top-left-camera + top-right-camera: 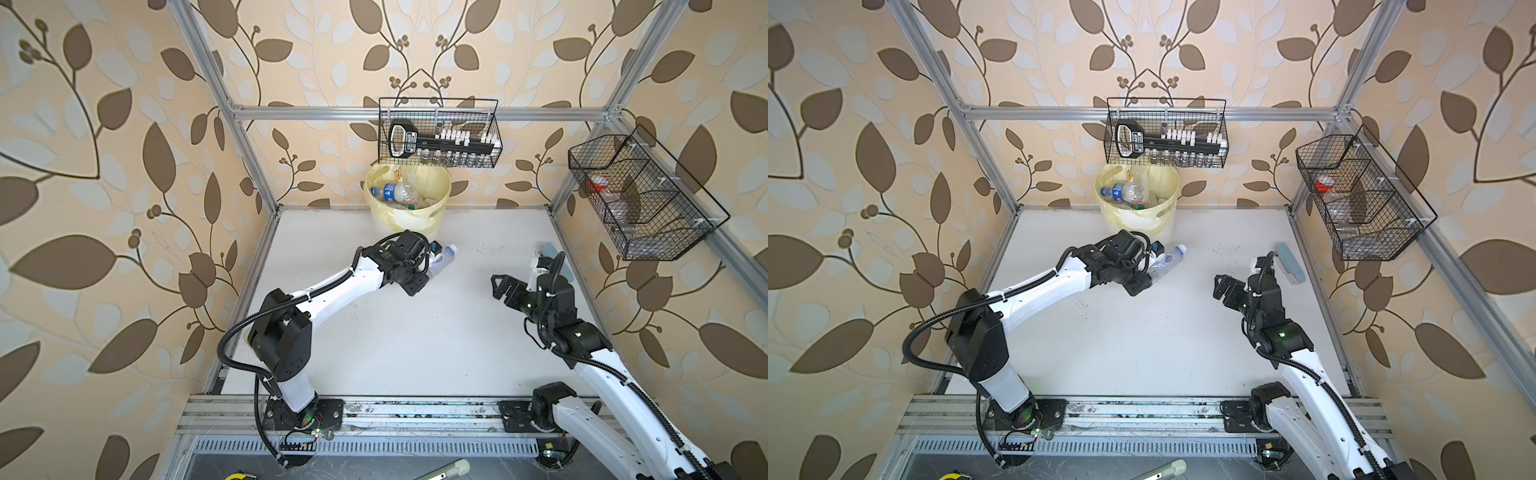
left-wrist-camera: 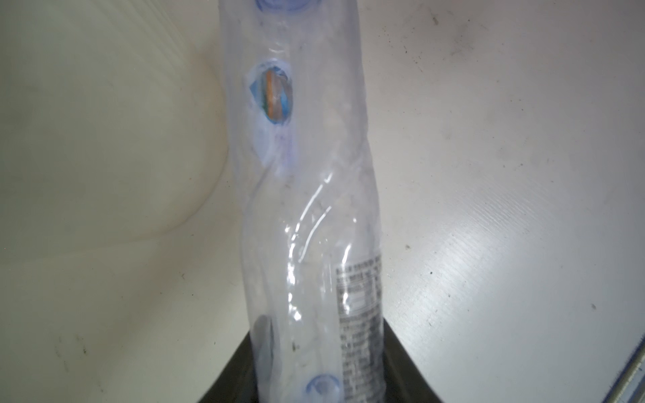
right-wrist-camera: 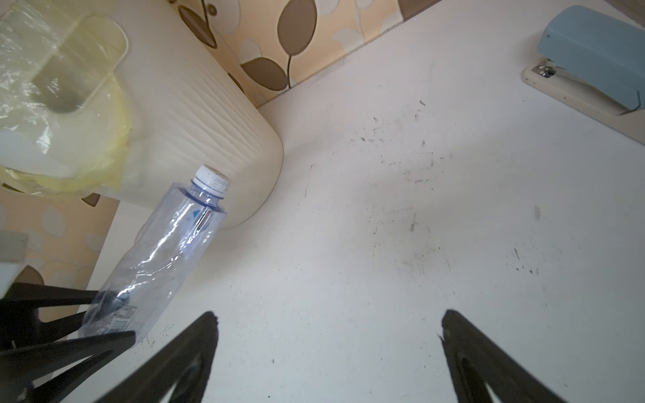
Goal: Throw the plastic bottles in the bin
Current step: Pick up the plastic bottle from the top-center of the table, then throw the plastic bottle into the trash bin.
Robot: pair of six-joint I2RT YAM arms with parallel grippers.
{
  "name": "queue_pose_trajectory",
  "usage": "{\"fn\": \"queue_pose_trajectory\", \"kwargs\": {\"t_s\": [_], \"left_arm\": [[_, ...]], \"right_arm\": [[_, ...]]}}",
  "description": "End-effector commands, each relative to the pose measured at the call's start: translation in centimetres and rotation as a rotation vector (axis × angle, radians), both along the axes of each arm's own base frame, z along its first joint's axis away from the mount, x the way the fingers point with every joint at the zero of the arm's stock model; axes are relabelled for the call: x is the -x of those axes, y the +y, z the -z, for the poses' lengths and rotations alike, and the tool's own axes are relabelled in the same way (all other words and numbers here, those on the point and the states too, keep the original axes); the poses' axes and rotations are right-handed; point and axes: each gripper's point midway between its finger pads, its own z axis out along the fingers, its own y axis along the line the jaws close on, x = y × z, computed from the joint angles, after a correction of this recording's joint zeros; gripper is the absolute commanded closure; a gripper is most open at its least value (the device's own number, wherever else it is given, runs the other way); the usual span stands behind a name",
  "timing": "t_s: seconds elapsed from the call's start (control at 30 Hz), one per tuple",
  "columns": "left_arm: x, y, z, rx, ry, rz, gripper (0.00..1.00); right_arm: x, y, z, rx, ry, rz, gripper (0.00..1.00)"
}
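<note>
The left gripper pinches the base of a clear plastic bottle, whose long axis runs straight out from the jaws, white cap farthest. The bin stands just beyond, beside the cap. The right gripper, spread and empty, is farther off.
</note>
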Motion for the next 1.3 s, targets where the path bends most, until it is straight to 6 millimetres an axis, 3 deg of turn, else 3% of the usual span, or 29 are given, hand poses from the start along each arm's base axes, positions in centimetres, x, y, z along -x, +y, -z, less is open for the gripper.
{"fn": "queue_pose_trajectory", "kwargs": {"t_s": [0.0, 0.3, 0.4, 0.97, 1.13, 1.27], "left_arm": [[1.8, 1.0, -2.8, 0.009, -0.042, 0.033, 0.56], [2.0, 4.3, -6.4, -0.031, -0.151, -0.049, 0.58], [2.4, 5.1, -8.6, -0.014, -0.19, -0.064, 0.59], [1.1, 10.2, -17.1, 0.035, -0.348, -0.255, 0.61], [0.9, 13.0, -18.1, 0.041, -0.369, -0.321, 0.61], [1.5, 15.3, -17.8, 0.041, -0.368, -0.368, 0.61]], "right_arm": [[0.8, -0.1, 1.4, -0.013, 0.042, 0.002, 0.0], [1.0, 0.2, 1.3, -0.034, 0.045, -0.005, 0.0], [1.0, 0.3, 1.4, -0.04, 0.049, -0.008, 0.0], [0.7, 0.7, 1.2, -0.069, 0.043, -0.011, 0.0], [0.5, 0.9, 1.0, -0.083, 0.039, -0.015, 0.0], [0.3, 0.9, 1.0, -0.086, 0.036, -0.013, 0.0]]}}
